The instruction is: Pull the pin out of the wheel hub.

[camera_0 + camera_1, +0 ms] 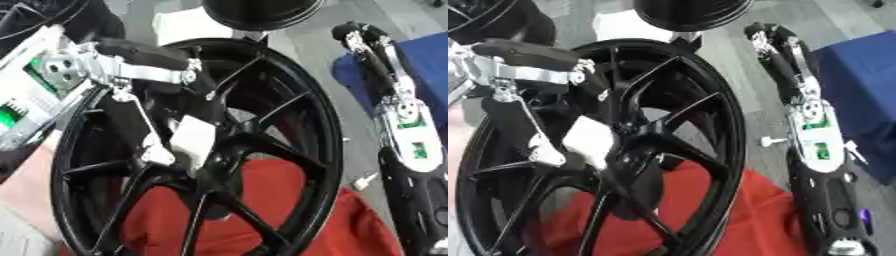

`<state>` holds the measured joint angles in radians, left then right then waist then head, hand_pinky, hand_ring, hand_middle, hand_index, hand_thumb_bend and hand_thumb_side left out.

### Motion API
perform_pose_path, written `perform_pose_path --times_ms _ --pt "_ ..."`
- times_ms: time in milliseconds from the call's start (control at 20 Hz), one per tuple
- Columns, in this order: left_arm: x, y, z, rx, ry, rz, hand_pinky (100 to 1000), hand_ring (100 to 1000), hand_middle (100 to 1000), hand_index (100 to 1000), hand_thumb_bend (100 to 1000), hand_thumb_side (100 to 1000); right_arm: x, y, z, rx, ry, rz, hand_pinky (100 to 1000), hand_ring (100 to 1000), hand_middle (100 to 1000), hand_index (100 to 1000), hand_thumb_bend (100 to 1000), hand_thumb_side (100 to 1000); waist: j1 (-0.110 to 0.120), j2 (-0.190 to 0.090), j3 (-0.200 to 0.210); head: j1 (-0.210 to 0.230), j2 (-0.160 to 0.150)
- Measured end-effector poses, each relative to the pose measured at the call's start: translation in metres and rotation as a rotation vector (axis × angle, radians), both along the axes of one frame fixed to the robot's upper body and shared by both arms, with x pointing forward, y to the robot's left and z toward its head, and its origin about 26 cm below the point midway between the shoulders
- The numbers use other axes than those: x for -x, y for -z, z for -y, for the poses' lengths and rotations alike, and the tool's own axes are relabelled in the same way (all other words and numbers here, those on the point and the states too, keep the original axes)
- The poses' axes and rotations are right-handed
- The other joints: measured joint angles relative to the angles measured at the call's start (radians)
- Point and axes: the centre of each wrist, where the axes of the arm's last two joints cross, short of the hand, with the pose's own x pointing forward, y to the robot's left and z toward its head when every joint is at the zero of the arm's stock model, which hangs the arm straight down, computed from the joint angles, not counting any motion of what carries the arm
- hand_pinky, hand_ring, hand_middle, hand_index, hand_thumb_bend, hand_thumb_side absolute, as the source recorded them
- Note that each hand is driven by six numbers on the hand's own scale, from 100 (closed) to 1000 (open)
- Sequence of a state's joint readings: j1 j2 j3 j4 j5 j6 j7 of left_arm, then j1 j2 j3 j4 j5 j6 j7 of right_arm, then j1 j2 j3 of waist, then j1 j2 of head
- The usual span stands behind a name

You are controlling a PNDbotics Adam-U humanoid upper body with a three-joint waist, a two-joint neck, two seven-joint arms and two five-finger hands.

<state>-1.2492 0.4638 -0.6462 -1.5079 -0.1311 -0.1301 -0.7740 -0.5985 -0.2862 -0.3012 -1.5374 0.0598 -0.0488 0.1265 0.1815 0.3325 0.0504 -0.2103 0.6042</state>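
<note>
A black spoked wheel [302, 100] lies tilted on a red cloth [297, 205], filling the middle of both views. At its hub [223, 150] sits a white blocky pin [192, 139]. My left hand [131, 65] reaches in from the upper left. Its fingers [133, 125] curl down onto the hub, and the white pin sits pinched between them. My right hand [811, 125] hangs to the right of the rim, apart from the wheel, its fingers [776, 45] straight and pointing away, holding nothing.
A blue cloth [868, 85] covers something at the right. A black round object [262, 12] stands beyond the wheel's far rim, and another dark tyre [35, 15] lies at the upper left. A small white piece [772, 142] lies on the grey floor.
</note>
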Motion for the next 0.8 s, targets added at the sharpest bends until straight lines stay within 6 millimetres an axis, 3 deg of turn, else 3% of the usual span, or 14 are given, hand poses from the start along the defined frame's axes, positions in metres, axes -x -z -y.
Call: perform_pose_path --times_ms 500,800 --pt "0.005 -0.015 -0.014 0.097 -0.035 -0.001 599 436 239 286 339 131 0.0 0.0 0.0 0.0 0.001 0.001 963 841 699 674 100 616 0.0 0.0 0.006 0.006 0.0" --pt "0.013 -0.044 -0.049 0.37 -0.064 -0.003 603 421 218 267 297 109 0.0 0.0 0.0 -0.001 0.002 0.002 963 841 699 675 100 617 0.0 0.0 0.016 0.003 0.0"
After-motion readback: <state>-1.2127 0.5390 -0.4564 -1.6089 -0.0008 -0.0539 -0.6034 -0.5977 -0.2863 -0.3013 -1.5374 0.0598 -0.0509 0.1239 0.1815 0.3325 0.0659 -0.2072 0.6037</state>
